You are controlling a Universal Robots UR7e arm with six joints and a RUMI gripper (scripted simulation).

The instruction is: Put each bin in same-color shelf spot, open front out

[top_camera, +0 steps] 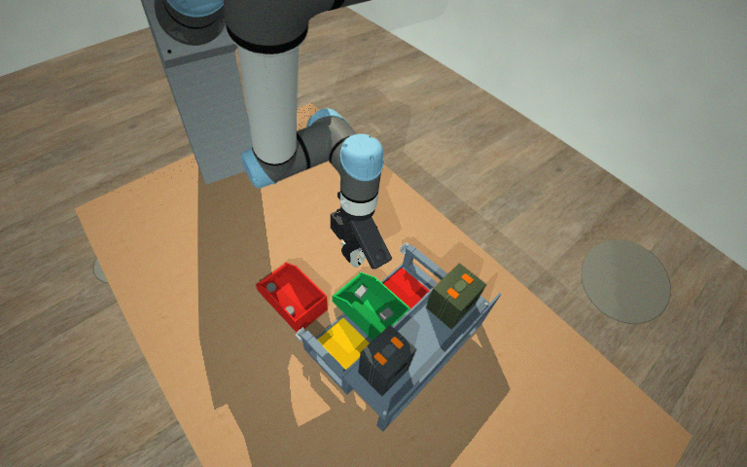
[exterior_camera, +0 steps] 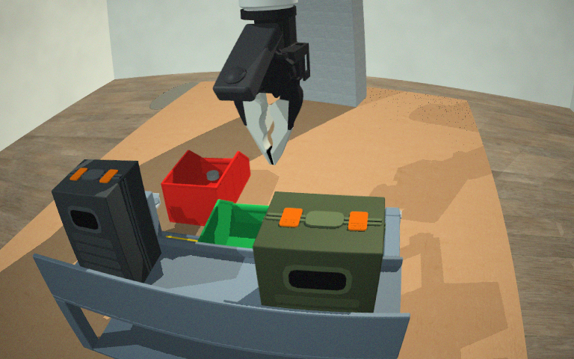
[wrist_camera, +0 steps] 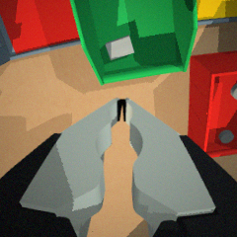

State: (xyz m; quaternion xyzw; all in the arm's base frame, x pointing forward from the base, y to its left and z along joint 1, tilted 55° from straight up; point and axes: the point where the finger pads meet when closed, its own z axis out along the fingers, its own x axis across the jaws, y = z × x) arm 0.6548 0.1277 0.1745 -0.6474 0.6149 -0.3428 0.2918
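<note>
My gripper (top_camera: 357,263) (exterior_camera: 272,162) (wrist_camera: 121,100) is shut and empty, above the table in front of the shelf (top_camera: 429,336) (exterior_camera: 211,313). The green bin (top_camera: 374,300) (exterior_camera: 235,232) (wrist_camera: 163,20) sits between the red mark (top_camera: 405,289) (wrist_camera: 39,25) and the yellow mark (top_camera: 342,342) (wrist_camera: 217,7). Its near end sticks out past the shelf's front lip, and two block-like parts lie in it. The green mark is hidden. The red bin (top_camera: 302,292) (exterior_camera: 190,203) (wrist_camera: 197,99) stands on the table beyond the yellow side, with two round grey parts in it.
On the upper board stand a dark case (top_camera: 385,366) (exterior_camera: 101,220) behind the yellow side and an olive case (top_camera: 459,303) (exterior_camera: 313,245) behind the red side. Shelf side posts flank the colored spots. The red bin is close to the post by the yellow mark.
</note>
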